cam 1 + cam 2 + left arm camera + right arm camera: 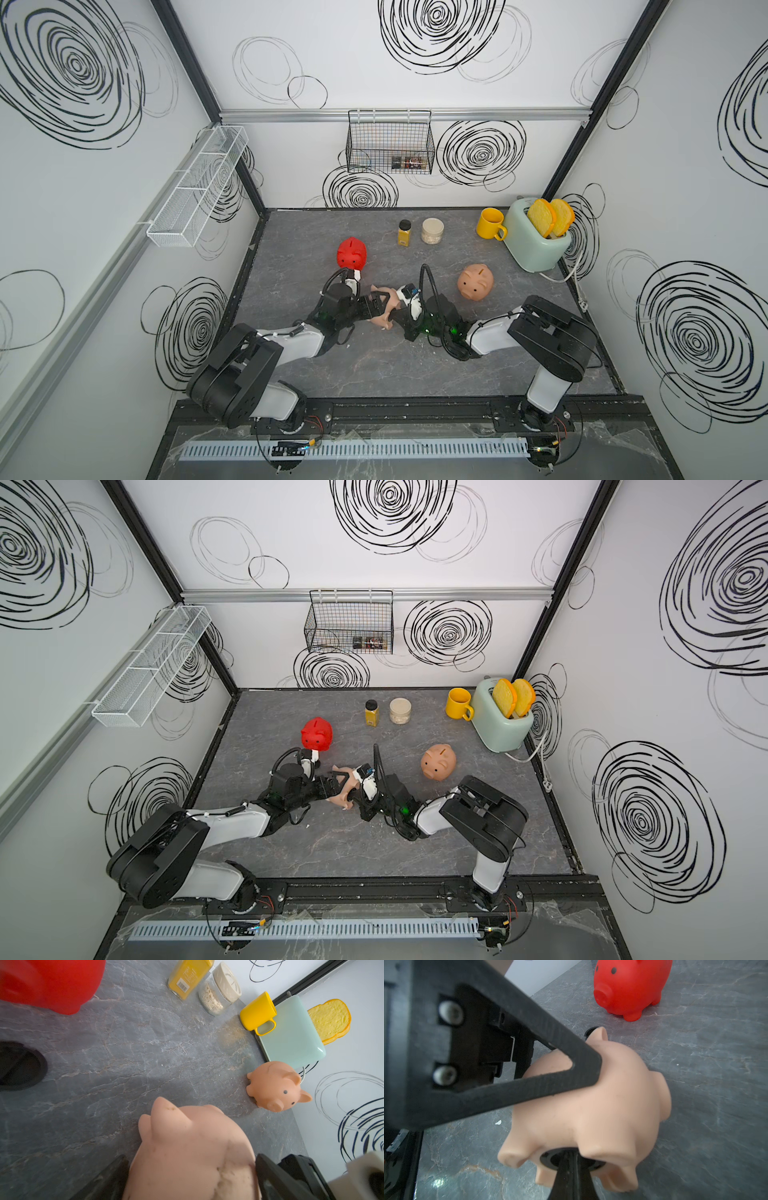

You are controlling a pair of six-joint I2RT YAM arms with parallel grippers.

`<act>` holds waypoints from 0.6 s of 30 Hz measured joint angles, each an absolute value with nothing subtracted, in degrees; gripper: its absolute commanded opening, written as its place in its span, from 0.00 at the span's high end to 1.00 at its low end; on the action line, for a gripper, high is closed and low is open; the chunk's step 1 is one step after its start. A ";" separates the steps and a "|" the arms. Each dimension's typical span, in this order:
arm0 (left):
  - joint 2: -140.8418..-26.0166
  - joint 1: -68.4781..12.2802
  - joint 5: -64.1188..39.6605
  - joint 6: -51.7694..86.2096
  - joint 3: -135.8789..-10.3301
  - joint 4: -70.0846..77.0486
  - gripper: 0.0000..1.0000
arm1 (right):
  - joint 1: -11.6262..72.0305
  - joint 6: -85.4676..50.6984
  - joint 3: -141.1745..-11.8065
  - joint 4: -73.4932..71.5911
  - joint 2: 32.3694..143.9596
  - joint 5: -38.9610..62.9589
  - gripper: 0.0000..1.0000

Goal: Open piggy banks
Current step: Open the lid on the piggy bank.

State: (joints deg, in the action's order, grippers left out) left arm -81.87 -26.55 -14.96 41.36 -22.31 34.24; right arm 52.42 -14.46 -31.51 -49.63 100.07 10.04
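Our left gripper [379,306] clamps the pink pig [591,1109] sideways near the red pig [629,991], baring its belly so our right gripper [569,1159], pinched shut on the plug [550,1157], can pull.

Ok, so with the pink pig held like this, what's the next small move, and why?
Probably the right gripper should pull the black plug straight out of the belly. Its fingers look pinched on the plug, which sits in the pale pink pig, and the left gripper clamps the pig's body, bracing it for the pull.
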 measured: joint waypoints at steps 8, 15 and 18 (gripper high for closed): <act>-82.19 -26.55 -16.67 41.36 -22.15 34.72 0.04 | 52.80 -11.70 -29.67 -51.37 99.50 9.52 1.00; -82.63 -26.55 -16.84 41.39 -22.15 35.31 0.04 | 53.93 -6.92 -30.09 -49.43 98.78 6.85 1.00; -82.94 -26.50 -16.78 41.41 -22.15 35.73 0.04 | 54.63 -5.10 -30.74 -48.03 98.54 5.37 1.00</act>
